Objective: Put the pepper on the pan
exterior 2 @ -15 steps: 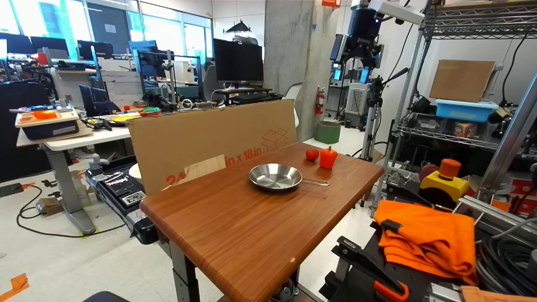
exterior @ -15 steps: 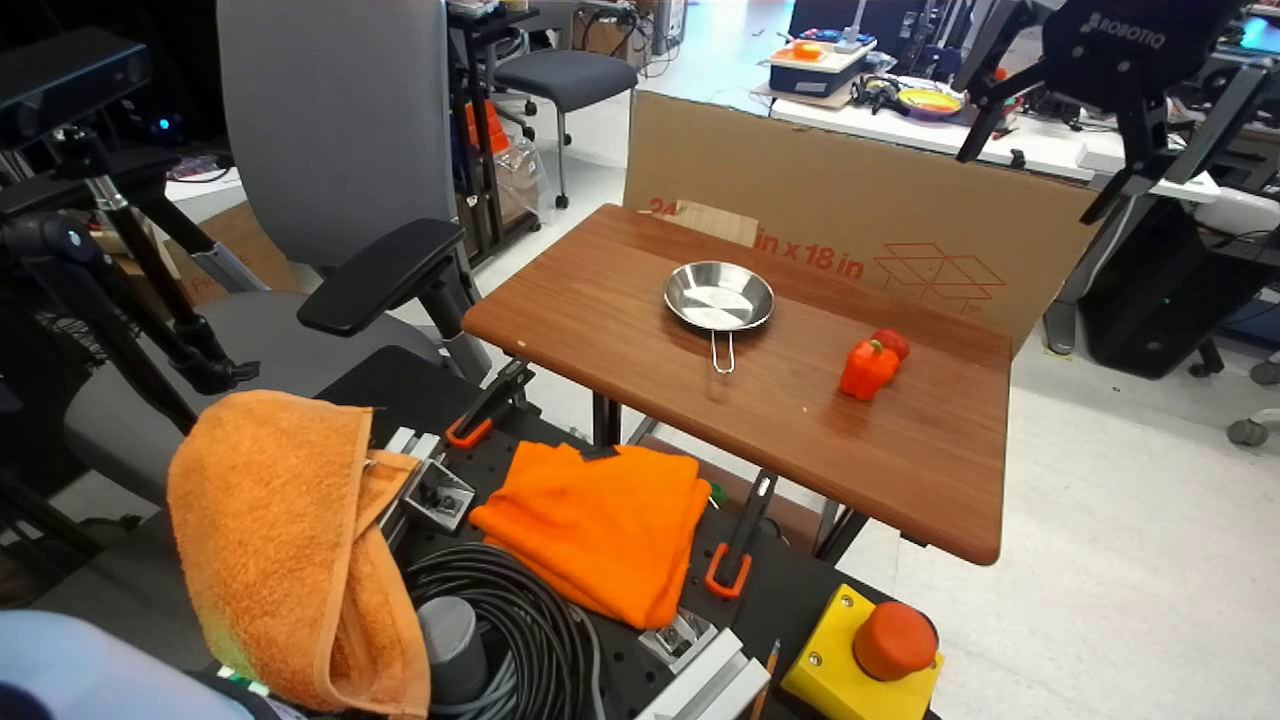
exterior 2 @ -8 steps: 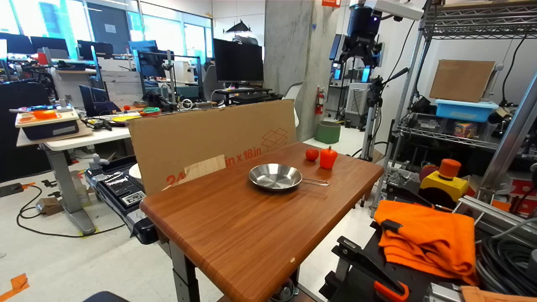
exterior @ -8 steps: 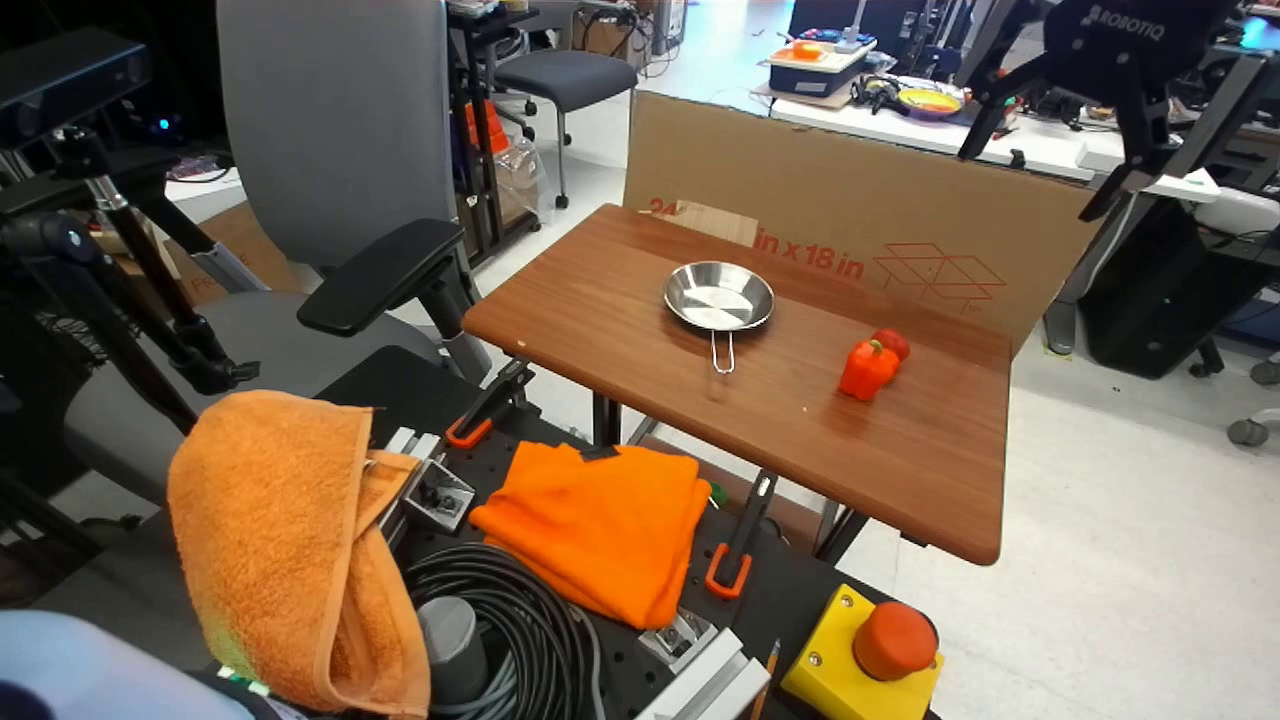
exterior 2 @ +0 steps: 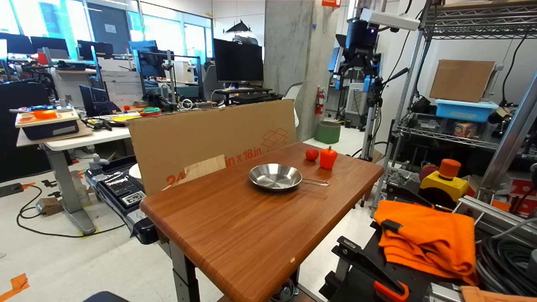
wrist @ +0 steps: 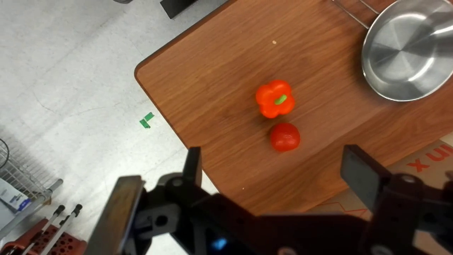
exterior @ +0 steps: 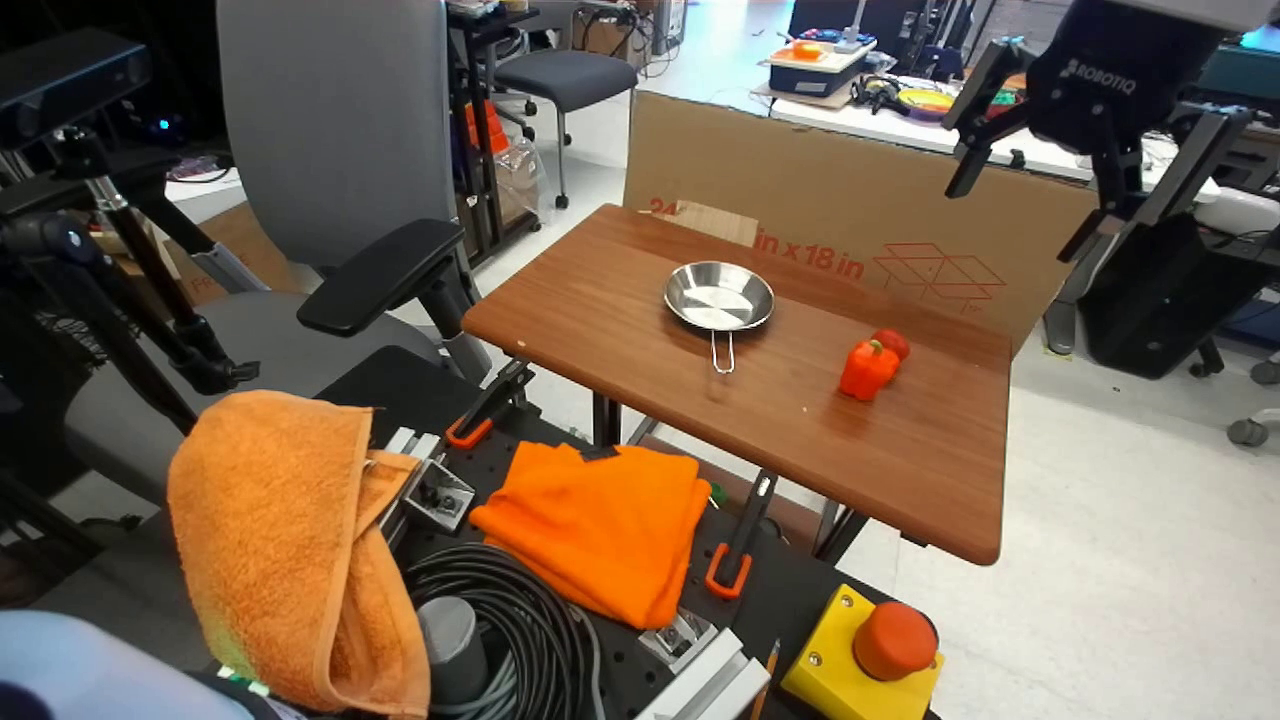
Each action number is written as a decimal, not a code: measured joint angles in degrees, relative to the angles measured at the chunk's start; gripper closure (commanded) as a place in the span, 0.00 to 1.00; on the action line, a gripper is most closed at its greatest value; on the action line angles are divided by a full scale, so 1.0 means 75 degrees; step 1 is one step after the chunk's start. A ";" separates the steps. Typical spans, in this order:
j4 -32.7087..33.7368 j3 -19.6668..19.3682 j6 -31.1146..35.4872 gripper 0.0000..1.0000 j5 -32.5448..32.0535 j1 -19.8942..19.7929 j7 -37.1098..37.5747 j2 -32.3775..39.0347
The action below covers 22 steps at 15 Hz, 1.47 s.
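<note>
My gripper (exterior: 1012,222) hangs in the air on the right in an exterior view, higher than the bench (exterior: 590,295), jaws spread wide. The pepper (exterior: 864,374) stands upright on the bench, to the right of the pan (exterior: 718,300) in that view and apart from it. A round red piece (exterior: 897,342) sits just beyond the pepper; in my wrist view a thin strip of bench shows between the two. Pan lies bowl up, handle toward the near edge. A cardboard sheet (exterior: 800,170) stands along the far edge in both exterior views.
</note>
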 measured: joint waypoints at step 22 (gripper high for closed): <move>0.0747 -0.0353 -0.0905 0.00 -0.0005 -0.0118 0.0425 0.1450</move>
